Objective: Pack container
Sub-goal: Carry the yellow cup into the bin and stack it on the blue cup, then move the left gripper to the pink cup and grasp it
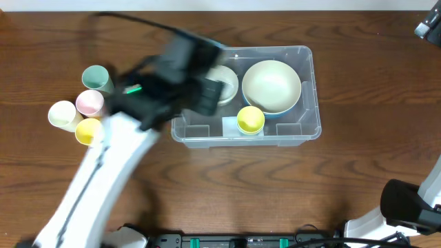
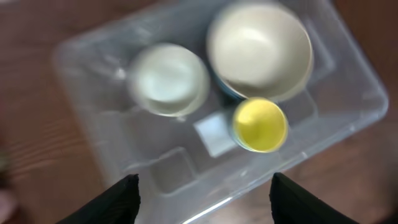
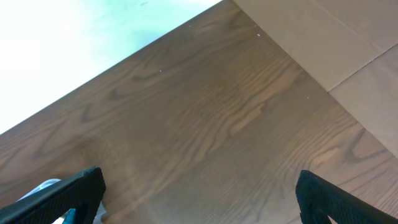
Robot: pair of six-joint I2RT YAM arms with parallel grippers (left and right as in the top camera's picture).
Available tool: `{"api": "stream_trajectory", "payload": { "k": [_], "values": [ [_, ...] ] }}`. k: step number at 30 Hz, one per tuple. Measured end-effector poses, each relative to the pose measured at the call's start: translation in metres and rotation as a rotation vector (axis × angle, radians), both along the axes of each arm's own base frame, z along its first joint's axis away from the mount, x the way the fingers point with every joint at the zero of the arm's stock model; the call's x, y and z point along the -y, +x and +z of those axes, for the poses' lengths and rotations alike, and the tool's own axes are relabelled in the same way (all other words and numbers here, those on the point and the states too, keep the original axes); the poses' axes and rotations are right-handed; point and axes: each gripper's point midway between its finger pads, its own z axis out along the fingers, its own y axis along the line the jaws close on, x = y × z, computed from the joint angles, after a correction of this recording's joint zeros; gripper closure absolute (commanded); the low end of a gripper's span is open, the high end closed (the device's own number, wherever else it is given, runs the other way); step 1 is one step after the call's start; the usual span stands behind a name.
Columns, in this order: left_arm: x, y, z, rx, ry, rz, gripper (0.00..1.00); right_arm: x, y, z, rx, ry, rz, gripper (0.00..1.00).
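Observation:
The clear plastic container (image 1: 311,89) stands mid-table. Inside it are a large cream bowl (image 1: 271,84) nested in a blue one, a smaller white bowl (image 1: 224,83) and a yellow cup (image 1: 251,119). My left gripper (image 1: 205,93) hovers, blurred, over the container's left end. In the left wrist view the left gripper (image 2: 205,186) is open and empty above the container (image 2: 180,168), with the white bowl (image 2: 168,78), cream bowl (image 2: 258,46) and yellow cup (image 2: 260,124) below it. My right gripper (image 3: 199,186) is open over bare wood.
Left of the container stand several loose cups: green (image 1: 96,78), pink (image 1: 90,102), cream (image 1: 63,114) and yellow (image 1: 89,130), close under the left arm (image 1: 103,172). The right arm's base (image 1: 406,207) sits at the table's front right corner.

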Motion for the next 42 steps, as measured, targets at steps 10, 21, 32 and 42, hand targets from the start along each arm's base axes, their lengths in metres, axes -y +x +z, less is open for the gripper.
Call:
{"api": "stream_trajectory", "payload": {
  "k": [10,21,32,42],
  "values": [
    [-0.152,0.002,0.011,-0.017,0.054,0.496,0.20,0.000,0.000,0.000,0.000,0.000,0.000,0.01],
    [-0.229,0.065,-0.090,-0.258,0.124,0.689,0.20,0.000,0.000,0.000,0.000,0.000,0.000,0.01],
    [-0.242,0.098,-0.189,-0.438,0.184,0.634,0.20,0.000,0.000,0.000,0.000,0.000,0.000,0.01],
    [-0.270,0.087,-0.208,-0.506,0.182,0.686,0.21,0.000,0.000,0.000,0.000,0.000,0.000,0.01]
  ]
}}
